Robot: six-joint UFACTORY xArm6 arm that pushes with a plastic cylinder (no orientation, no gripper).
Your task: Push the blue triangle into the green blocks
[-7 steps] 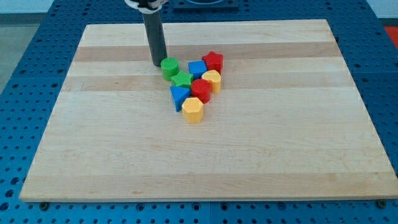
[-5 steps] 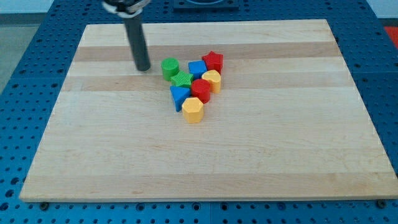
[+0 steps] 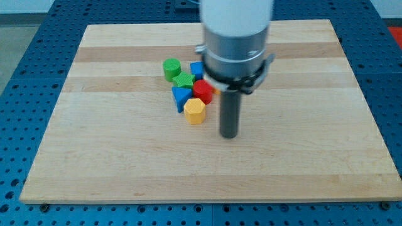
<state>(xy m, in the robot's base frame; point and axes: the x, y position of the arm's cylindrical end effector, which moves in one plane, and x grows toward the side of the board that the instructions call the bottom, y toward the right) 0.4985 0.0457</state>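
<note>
Board: light wooden table top [image 3: 125,157] on a blue perforated base [image 3: 25,94]; it carries every block in one cluster above the centre
Arm: large grey-white cylindrical arm body [image 3: 235,37] fills the view's top centre and hides the right part of the cluster
Rod: straight dark rod [image 3: 229,113] hangs from the arm body; my tip [image 3: 229,135] rests on bare wood, to the view's right of and slightly below the cluster, apart from every block
Claw: none fitted; the arm ends in the rod alone, so no open or closed state applies
Green blocks: green cylinder block [image 3: 171,68] at the cluster's upper left; green star-shaped block [image 3: 184,80] just below and right of it, the two touching or nearly so
Task block: blue triangle block [image 3: 181,97] sits just below the green star-shaped block, appearing to touch it
Neighbours: red cylinder block [image 3: 202,90] to the right of the blue triangle block; yellow hexagonal block [image 3: 195,110] below it; blue block [image 3: 196,69], shape partly hidden, behind the arm body's edge
Progress: not yet done, though the blue triangle block already lies against the green pair
Remaining: the push of the blue triangle block into the green pair; my tip is not placed for that, since the yellow hexagonal block and red cylinder block stand between it and the target
</note>
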